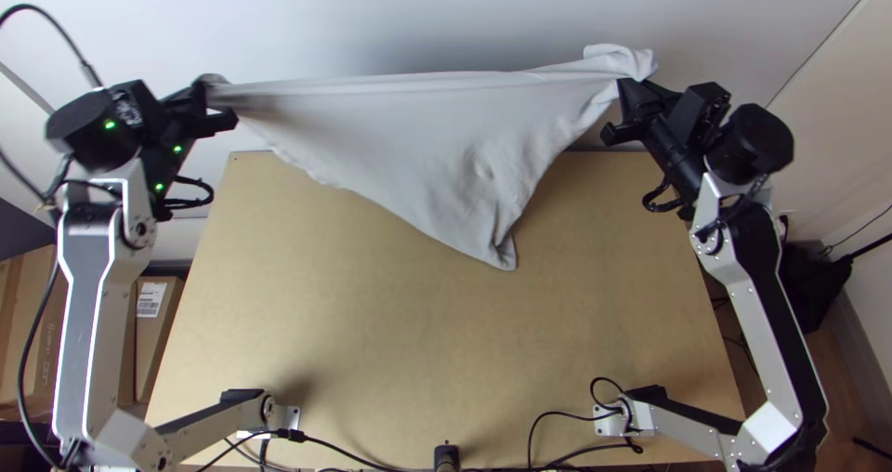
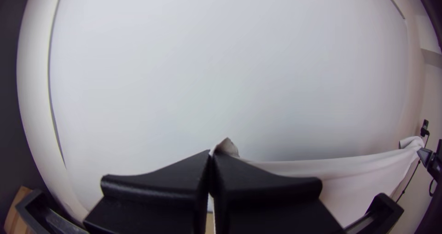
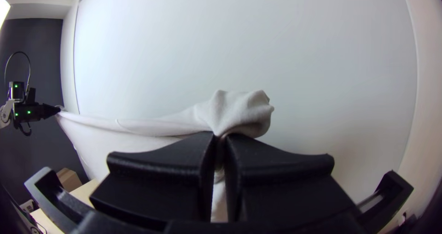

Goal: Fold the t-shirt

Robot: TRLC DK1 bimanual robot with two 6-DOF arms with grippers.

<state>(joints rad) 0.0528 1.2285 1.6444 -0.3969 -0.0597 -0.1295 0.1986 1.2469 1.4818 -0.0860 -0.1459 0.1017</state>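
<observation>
White cloth hangs stretched, pinched by both grippers — apparently pre-fold spreading; next, lower it flat.

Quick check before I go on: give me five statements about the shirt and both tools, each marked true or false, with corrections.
1. The left tool and right tool both grip the t-shirt. True.
2. The t-shirt is laid out in a folded square. False: it is stretched between the tools, sagging to a point.
3. Its top edge runs nearly straight between them. True.
4. The right tool is wide open. False: it is shut on bunched cloth.
5. In the top view, the sagging point is nearer the left tool. False: nearer the right.
</observation>
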